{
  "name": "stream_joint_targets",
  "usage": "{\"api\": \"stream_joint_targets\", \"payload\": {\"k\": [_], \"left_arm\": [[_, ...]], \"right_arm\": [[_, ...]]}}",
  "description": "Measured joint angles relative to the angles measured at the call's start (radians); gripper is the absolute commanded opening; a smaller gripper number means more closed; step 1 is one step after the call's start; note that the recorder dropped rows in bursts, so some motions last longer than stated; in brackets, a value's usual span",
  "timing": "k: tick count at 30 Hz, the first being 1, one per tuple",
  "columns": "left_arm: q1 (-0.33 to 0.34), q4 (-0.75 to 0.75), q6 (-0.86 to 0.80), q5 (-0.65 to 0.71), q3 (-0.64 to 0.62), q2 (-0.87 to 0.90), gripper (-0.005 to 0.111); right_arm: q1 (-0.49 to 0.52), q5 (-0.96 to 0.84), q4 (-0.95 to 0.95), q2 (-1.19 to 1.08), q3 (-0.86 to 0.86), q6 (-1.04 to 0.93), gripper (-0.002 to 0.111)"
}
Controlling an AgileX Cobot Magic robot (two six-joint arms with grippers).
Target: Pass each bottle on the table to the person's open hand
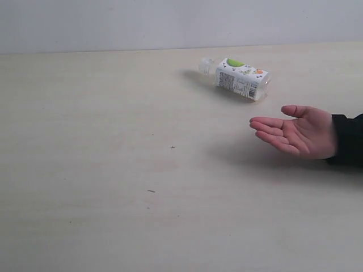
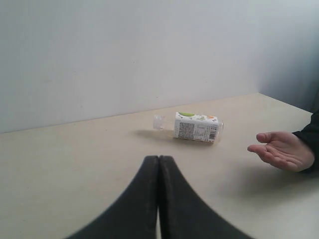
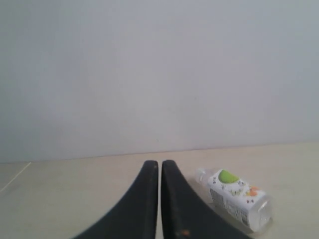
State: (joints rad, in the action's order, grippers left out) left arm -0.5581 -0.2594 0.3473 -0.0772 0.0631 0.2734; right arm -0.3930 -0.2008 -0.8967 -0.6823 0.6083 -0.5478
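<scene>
Only one bottle shows: a small clear bottle with a green-white label, lying on its side at the back of the table. Just in front of it, at the right edge, the person's open hand hovers palm up, black cuff behind it. The other bottles are out of view. My left gripper is shut and empty, well short of the bottle. My right gripper is shut too, nothing in it, with the bottle off to one side. Neither gripper appears in the exterior view.
A pale wall rises behind the table's far edge. A few tiny dark specks dot the beige tabletop.
</scene>
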Motion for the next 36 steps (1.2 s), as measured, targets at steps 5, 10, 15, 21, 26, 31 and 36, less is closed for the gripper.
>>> {"api": "stream_joint_targets", "payload": {"k": [5, 10, 15, 21, 26, 31, 36], "left_arm": [[0.000, 0.000, 0.000, 0.000, 0.000, 0.000, 0.000], [0.000, 0.000, 0.000, 0.000, 0.000, 0.000, 0.000], [0.000, 0.000, 0.000, 0.000, 0.000, 0.000, 0.000], [0.000, 0.000, 0.000, 0.000, 0.000, 0.000, 0.000], [0.000, 0.000, 0.000, 0.000, 0.000, 0.000, 0.000], [0.000, 0.000, 0.000, 0.000, 0.000, 0.000, 0.000], [0.000, 0.000, 0.000, 0.000, 0.000, 0.000, 0.000]], "right_arm": [[0.000, -0.080, 0.128, -0.147, 0.216, 0.013, 0.000], [0.000, -0.224, 0.506, -0.386, 0.539, 0.241, 0.000], [0.000, -0.463, 1.006, -0.675, 0.839, 0.529, 0.000], [0.000, -0.745, 1.070, -1.030, 1.112, 0.322, 0.000], [0.000, -0.881, 1.013, -1.283, 1.246, 0.101, 0.002], [0.000, -0.893, 1.006, -1.455, 1.350, -0.025, 0.020], [0.000, -0.859, 0.996, -1.566, 1.424, -0.048, 0.070]]}}
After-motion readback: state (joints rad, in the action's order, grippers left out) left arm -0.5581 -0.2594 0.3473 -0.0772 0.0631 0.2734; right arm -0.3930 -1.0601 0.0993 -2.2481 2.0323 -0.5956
